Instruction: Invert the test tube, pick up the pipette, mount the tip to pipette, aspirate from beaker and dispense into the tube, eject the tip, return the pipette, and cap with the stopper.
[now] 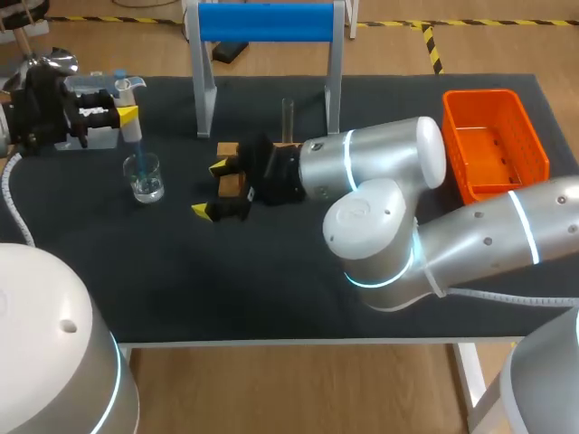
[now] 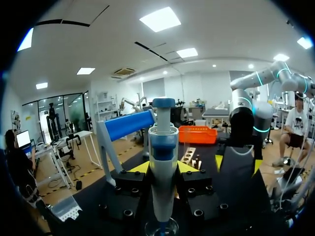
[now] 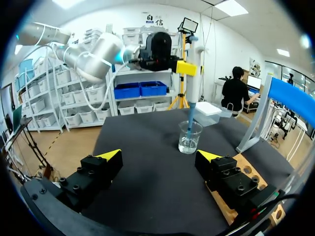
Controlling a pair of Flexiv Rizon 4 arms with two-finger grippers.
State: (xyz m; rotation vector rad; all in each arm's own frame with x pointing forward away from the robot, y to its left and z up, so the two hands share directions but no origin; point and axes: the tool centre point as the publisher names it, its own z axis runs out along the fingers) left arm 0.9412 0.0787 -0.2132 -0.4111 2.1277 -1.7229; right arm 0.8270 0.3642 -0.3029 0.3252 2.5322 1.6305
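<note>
My left gripper [image 1: 116,114] is shut on the white and blue pipette [image 1: 132,116], which it holds upright at the table's left. The pipette's blue tip dips into the glass beaker [image 1: 144,177] holding a little clear liquid. From the left wrist, the pipette [image 2: 163,167] stands between the yellow fingertips [image 2: 140,167], with the beaker [image 2: 161,229] right under it. My right gripper [image 1: 212,189] is open and empty over the wooden rack [image 1: 232,168]. It faces the beaker [image 3: 189,138] and pipette [image 3: 192,73]. A clear test tube [image 1: 288,117] stands upright in the rack.
An orange basket [image 1: 493,143] sits at the table's right. A stand with a blue roller [image 1: 266,22] rises at the back middle, its legs either side of the test tube. The rack [image 3: 247,173] lies just beside my right gripper [image 3: 160,156].
</note>
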